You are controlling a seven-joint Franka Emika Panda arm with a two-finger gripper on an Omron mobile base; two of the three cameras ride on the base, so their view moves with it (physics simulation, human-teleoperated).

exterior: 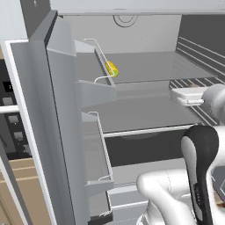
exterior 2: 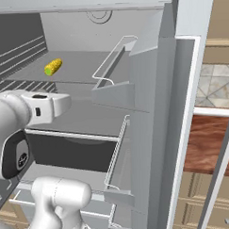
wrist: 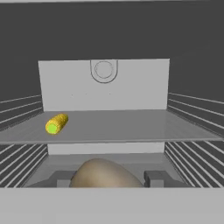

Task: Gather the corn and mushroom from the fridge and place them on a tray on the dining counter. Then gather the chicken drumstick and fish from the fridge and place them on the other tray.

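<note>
Small brand lettering shows on the robot arm; the fridge [exterior: 132, 26] walls, shelves and door carry no writing.

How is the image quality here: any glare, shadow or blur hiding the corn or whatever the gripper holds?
Left base view: flat even light, no glare; corn partly behind the door-shelf rail. Right base view: corn clear and sharp. Hand view: a tan rounded thing sits soft-edged between the gripper tips.
</note>
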